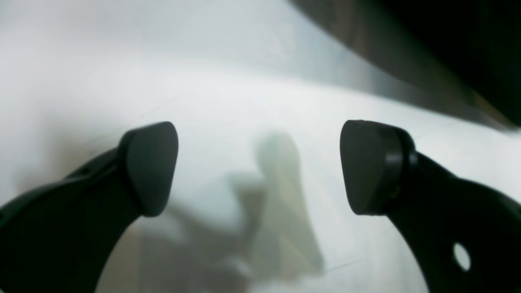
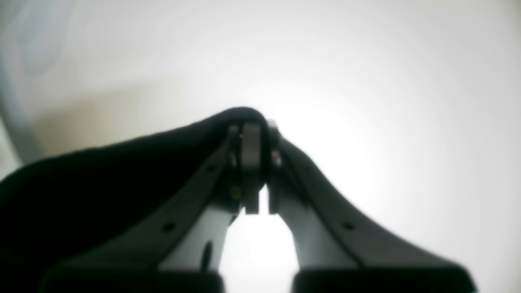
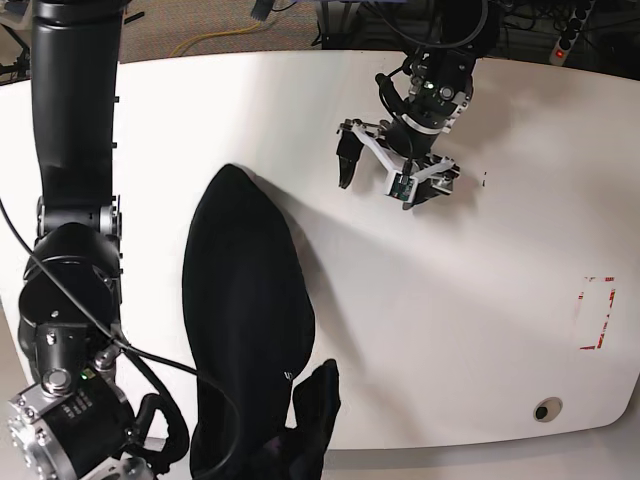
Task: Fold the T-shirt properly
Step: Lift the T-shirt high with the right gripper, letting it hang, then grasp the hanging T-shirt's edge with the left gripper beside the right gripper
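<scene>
Pinching the T-shirt (image 3: 245, 300) with the right tool (image 2: 263, 175), probably for drawing the next fold over.
Spreading the left tool (image 1: 259, 169) above the counter (image 3: 480, 330), apparently leaving room; running the cloth's long axis near-to-far across the counter, pointing its narrow rounded end away from the base camera.

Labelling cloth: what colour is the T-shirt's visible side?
Plain black, small white mark near its right edge; best in the base view.
</scene>
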Action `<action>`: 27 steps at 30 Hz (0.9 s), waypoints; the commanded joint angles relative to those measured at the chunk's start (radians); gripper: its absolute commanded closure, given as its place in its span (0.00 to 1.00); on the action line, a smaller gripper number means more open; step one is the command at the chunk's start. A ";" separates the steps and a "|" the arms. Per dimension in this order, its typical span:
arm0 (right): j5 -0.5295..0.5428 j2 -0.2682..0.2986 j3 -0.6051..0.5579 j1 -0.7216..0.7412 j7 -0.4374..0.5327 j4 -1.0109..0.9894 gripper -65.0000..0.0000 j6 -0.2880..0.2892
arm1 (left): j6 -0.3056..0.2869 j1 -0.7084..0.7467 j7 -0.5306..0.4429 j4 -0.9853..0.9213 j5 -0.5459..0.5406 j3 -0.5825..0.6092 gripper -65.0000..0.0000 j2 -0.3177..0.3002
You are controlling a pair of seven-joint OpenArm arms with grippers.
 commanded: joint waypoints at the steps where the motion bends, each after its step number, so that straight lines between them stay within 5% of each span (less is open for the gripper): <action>1: -0.006 0.001 -0.018 0.069 -0.002 0.008 1.00 -0.018 | -0.002 -0.005 -0.018 0.013 -0.005 0.028 0.08 0.006; 13: -0.006 0.001 -0.058 0.113 -0.002 -0.067 1.00 -0.018 | -0.003 -0.112 -0.024 -0.099 -0.006 0.128 0.08 0.048; 27: -0.006 0.000 -0.056 0.093 -0.002 -0.069 1.00 -0.018 | -0.003 -0.315 -0.025 -0.387 -0.006 0.129 0.08 0.203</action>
